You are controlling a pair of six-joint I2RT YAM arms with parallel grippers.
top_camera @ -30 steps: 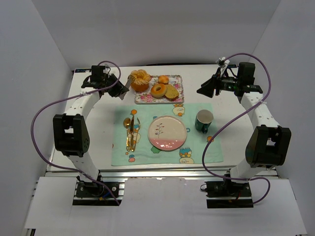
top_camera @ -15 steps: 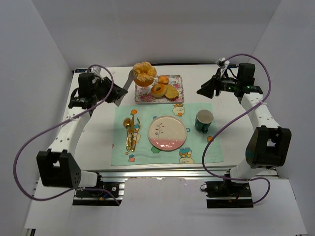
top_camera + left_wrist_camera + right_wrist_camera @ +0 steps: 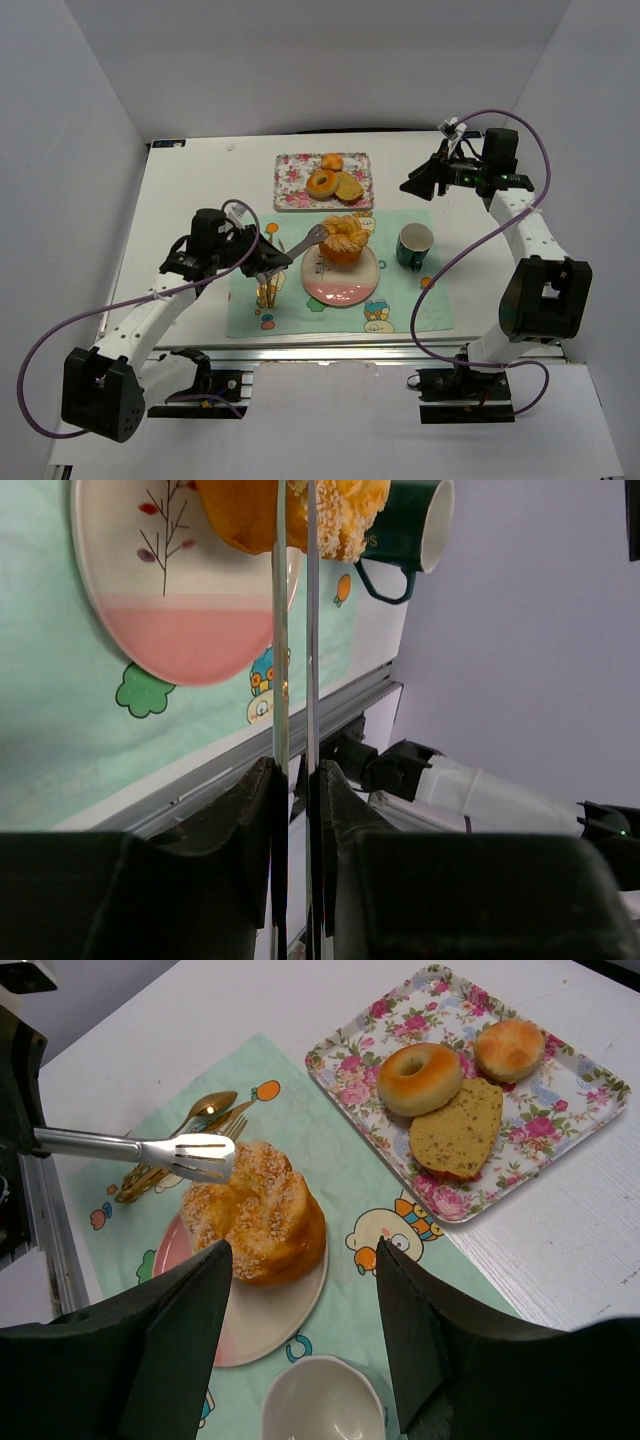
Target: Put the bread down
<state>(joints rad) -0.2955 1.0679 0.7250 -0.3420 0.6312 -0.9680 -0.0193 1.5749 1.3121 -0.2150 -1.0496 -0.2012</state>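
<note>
**Step in hand:** placement. The bread [image 3: 345, 238] is held in the tongs [image 3: 300, 243] over the far half of the plate [image 3: 335, 290]. It is still in the air there, not yet set down.

**Left claw** [image 3: 268, 262]: clamped on the tongs' handles, which are pressed nearly together.

**Right claw** [image 3: 418, 182]: fingers apart, nothing held, parked well away at the far right of the surface.

**Next move, as judged:** the tongs are to be lowered and eased open so that the bread is left upright on the plate, then drawn back to the left without being dragged across it.

**Containers:**
- Plate: empty, the bread still held above it.
- Tray [image 3: 288, 192]: a ring donut [image 3: 321, 183], a small roll [image 3: 331, 161] and a flat slice [image 3: 349, 187].
- Cup [image 3: 414, 247]: seen empty, just right of the plate.
</note>
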